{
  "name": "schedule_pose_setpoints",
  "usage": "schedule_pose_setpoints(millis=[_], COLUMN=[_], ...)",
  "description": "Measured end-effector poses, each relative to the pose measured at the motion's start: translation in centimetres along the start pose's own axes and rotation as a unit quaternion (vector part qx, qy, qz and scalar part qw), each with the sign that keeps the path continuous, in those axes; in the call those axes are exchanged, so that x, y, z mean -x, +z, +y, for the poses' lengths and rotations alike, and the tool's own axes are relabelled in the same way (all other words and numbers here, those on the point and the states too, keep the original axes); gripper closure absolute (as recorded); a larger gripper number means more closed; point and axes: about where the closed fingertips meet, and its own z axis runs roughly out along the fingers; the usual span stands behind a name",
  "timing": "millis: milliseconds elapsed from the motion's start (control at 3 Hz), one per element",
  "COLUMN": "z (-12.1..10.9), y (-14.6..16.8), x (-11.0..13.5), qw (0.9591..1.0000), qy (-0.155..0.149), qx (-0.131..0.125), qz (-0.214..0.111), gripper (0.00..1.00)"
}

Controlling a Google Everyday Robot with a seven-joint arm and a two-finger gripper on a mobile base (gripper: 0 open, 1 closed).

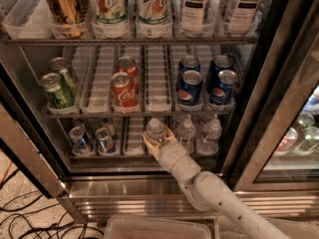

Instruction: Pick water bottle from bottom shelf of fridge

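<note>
Low in the middle of the frame, the pale arm (pixel 214 198) reaches up from the lower right into the open fridge (pixel 279 108). Its gripper (pixel 158 138) is clamped on the water bottle (pixel 155 128), one finger on each side of the lower body. The bottle stands upright on the bottom shelf (pixel 133 139), with two more clear bottles (pixel 186 132) just to its right and small cans (pixel 79 137) to its left.
</note>
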Motion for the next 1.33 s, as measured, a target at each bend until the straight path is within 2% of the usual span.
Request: schedule_pose_setpoints(millis=[333, 667, 1000, 1333], z=[1.0, 2.2, 2.6, 1.1], y=[-1.4, -3.0, -4.6, -4.6], x=[2.2, 4.5, 6.0, 7.8], qw=[0.9991, 0.9957, 0.9911, 0.9848], qy=[-0.028, -0.061, -0.062, -0.036], qx=[0.023, 0.061, 0.116, 0.170], qz=[-0.022, -0.034, -0.023, 0.007], gripper=[1.00, 1.00, 1.00, 1.00])
